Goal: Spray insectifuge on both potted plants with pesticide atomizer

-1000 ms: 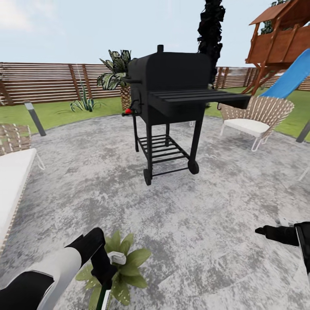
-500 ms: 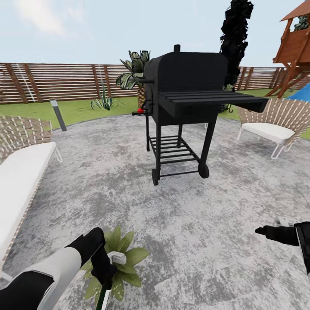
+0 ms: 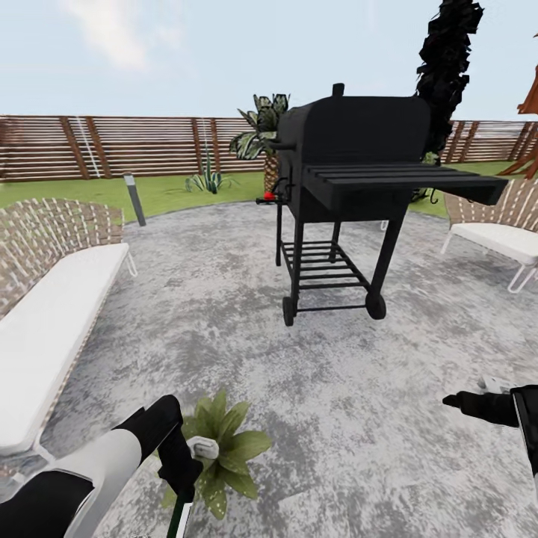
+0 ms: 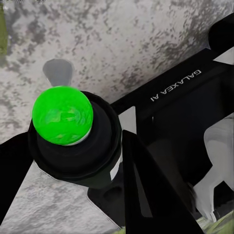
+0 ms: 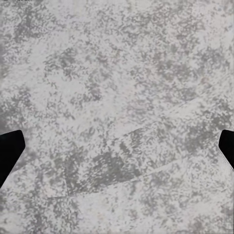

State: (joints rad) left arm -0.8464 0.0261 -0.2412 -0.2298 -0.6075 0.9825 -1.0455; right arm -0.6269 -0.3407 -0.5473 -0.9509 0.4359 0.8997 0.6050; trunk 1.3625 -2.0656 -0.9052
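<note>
Swinging left has shifted your view, left claw (image 3: pixel 181 478) pinching the pesticide atomizer (image 3: pixel 196 457) over the potted plant (image 3: pixel 224 452); spray next.

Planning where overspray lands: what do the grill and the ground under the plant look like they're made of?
Grill: likely matte black painted metal, with thin bar legs and a slatted shelf. Patio: mottled grey stone or concrete, seemingly rough and dull, beneath the potted plant.

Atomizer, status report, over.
Left gripper shut on the atomizer, over one potted plant. Right gripper open over patio. Grill stands ahead.
</note>
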